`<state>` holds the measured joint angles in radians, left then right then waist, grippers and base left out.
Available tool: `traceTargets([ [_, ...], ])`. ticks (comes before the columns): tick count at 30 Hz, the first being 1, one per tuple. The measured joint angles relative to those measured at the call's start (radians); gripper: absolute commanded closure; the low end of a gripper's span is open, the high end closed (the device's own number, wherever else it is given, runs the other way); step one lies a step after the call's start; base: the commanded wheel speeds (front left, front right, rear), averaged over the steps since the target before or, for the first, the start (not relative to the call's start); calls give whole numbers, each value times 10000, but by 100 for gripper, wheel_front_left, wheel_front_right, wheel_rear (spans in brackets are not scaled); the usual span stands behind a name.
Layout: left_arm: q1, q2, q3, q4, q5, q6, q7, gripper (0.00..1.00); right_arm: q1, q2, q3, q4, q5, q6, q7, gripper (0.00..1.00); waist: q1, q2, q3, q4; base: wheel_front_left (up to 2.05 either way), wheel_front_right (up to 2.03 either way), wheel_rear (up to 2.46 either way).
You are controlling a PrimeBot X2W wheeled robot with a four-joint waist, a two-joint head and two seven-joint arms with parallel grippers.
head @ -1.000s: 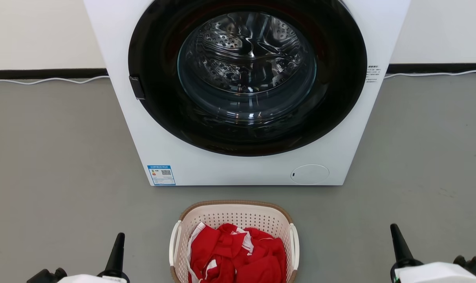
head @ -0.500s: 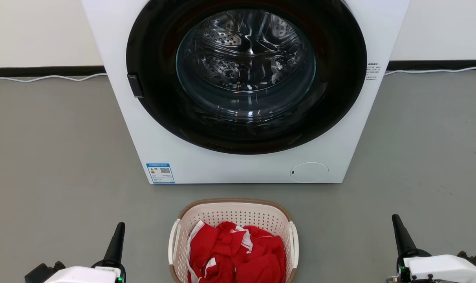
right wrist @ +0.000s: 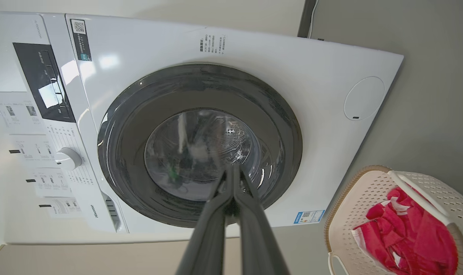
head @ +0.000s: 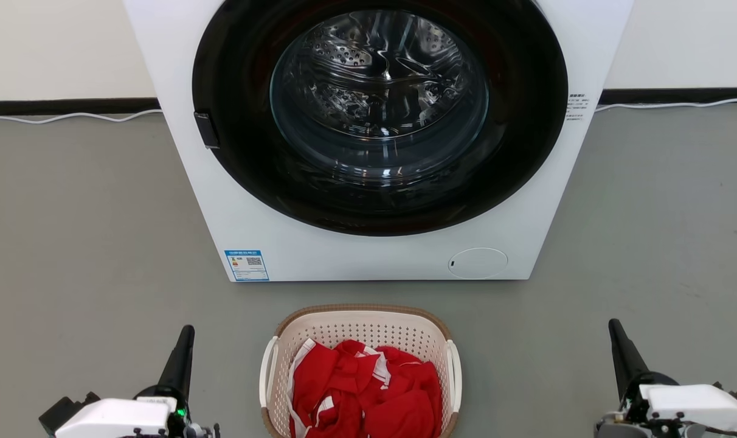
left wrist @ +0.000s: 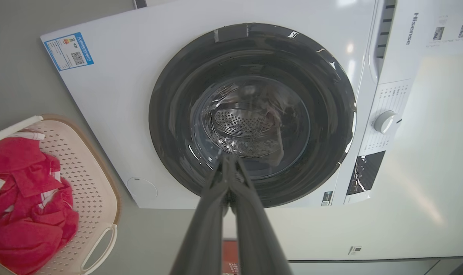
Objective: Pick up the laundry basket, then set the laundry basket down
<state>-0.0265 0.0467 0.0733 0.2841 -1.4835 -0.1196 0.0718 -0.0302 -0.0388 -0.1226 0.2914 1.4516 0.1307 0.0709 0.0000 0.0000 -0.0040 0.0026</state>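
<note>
1. The laundry basket [head: 368,331] is sitting on the grey floor [head: 89,243] just in front of the washing machine [head: 368,261], holding red clothes [head: 368,395]. Over the last second it is drifting only as much as the whole head view, so the camera is moving, not the basket.
2. The left gripper [head: 186,337] and right gripper [head: 616,331] are creeping further up the head view than that drift explains. Both arms are pushing forward, one on each side of the basket and well apart from its white handles [head: 455,377].
3. Both sets of jaws are staying clenched on nothing, with the fingers pressed together in each wrist view.
4. A grounded basket with empty jaws is fitting either a lift yet to come or a set-down already made. The forward creep is hinting at a reach without settling it.
</note>
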Motion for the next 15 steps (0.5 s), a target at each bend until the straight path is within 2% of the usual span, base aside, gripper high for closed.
traceTargets([
  [15, -279, -65, 86, -104, -1202, -10, 351, 100, -339, -4, -96, -153, 1507, 0, 316, 100, 0, 0, 71, -27, 0, 0, 0],
])
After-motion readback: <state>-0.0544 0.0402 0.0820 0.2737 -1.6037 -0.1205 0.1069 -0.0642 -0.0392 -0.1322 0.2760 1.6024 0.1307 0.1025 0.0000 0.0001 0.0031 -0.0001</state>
